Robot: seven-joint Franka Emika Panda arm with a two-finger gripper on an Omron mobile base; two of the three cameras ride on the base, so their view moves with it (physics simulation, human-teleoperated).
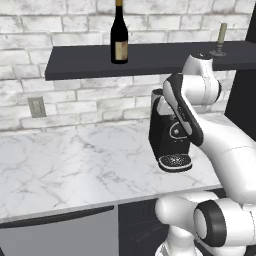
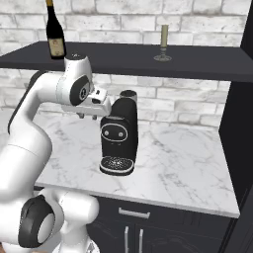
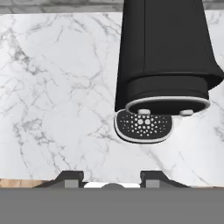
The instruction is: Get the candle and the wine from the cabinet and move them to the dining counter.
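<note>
candle (image 1: 220, 39) stands upright in its small dark holder on top of the dark cabinet (image 1: 150, 62), toward the right end of the shelf in the left base view; in the right base view it's also right of centre on that shelf, w/ the white brick wall (image 2: 197, 15) behind it. wine (image 1: 119, 37) stands upright on the same shelf, well apart from the candle, to its left in both base views, tan label facing fwd. gripper (image 3: 113, 178) hangs below the shelf, above the marble worktop (image 3: 52, 87), pointing down at it; in the right base view the hand sits just left of the black coffee machine (image 2: 118, 141), near its upper part, can't tell if touching. hand view: two dark finger tips (image 3: 70, 178) rise at the bottom w/ a modest gap between them, partly open, nothing between them, holding nothing. ahead of the tips is the coffee machine's round perforated drip tray (image 3: 143, 126) on the marble, machine body above it in that view. arm rises from lower right in the left base view, elbow bent in front of the machine and covering part of it. grey wall outlet (image 1: 36, 107) on the brick at left, under the shelf. dark drawer fronts (image 2: 143, 222) below the worktop edge.
</note>
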